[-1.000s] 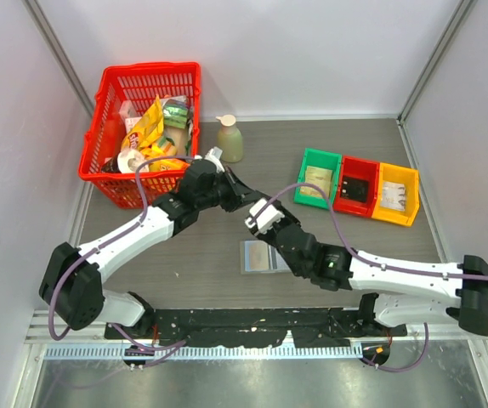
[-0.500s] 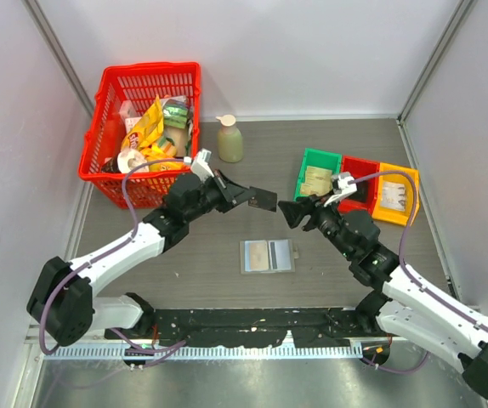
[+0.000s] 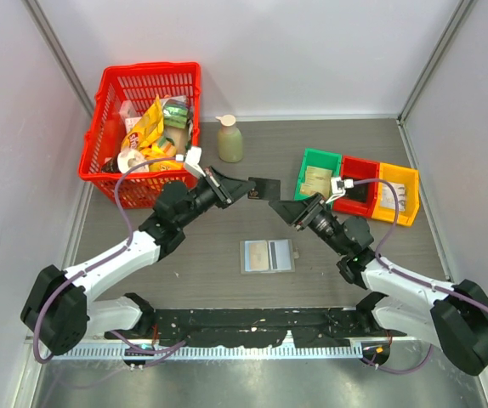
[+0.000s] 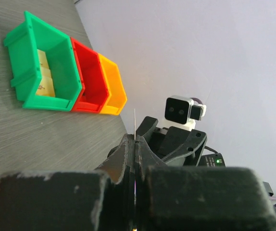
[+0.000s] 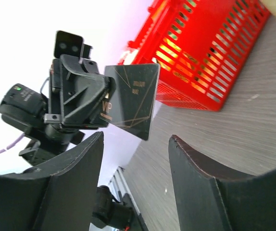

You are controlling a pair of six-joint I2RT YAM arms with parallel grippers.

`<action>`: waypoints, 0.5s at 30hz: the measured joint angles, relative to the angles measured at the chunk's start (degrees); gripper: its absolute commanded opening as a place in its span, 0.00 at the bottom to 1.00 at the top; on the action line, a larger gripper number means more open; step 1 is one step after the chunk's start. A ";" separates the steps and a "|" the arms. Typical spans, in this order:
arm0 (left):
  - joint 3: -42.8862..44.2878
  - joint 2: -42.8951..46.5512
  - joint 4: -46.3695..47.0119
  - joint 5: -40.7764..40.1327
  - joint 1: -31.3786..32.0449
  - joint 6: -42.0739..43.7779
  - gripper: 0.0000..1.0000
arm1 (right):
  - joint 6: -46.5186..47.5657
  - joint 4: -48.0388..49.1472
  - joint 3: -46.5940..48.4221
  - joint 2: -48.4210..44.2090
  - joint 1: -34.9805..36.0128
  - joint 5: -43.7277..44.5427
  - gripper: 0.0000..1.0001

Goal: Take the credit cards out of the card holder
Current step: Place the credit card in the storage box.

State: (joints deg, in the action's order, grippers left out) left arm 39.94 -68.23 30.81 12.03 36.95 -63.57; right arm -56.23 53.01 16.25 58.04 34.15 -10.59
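We see a grey wood-grain table [image 3: 227, 229], a red plastic lattice basket [image 3: 98, 119] of packets, and three boxy bins [image 3: 361, 163]. The flat card holder [image 3: 268, 255] lies open between the arms. Off the table, the left gripper [image 3: 246, 189] pinches a thin, black, gold-lined credit card [image 5: 131, 101]. The right gripper [image 3: 288, 210] faces it, fingers apart, just short of the card.

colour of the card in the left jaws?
The card is black with gold lines and lettering; clearest in right wrist view.

My grey wood-grain desk [image 3: 278, 140] sits boxed in by plain white walls [image 3: 312, 51], softly, evenly lit.
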 measured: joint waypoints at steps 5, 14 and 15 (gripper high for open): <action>-0.13 0.02 1.90 0.42 0.44 -0.81 0.00 | -3.34 7.82 0.02 2.97 -0.70 -1.44 0.35; -1.27 0.35 3.30 0.33 0.55 -0.92 0.40 | -5.88 11.34 0.04 3.63 -3.96 -5.16 0.00; -1.38 0.61 2.95 0.13 0.52 -0.50 0.55 | -5.88 11.15 0.02 3.26 -4.57 -5.51 0.01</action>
State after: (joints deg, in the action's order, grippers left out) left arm 38.57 -67.61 33.76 12.16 37.47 -64.07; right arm -62.11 64.16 16.27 61.30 29.58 -16.10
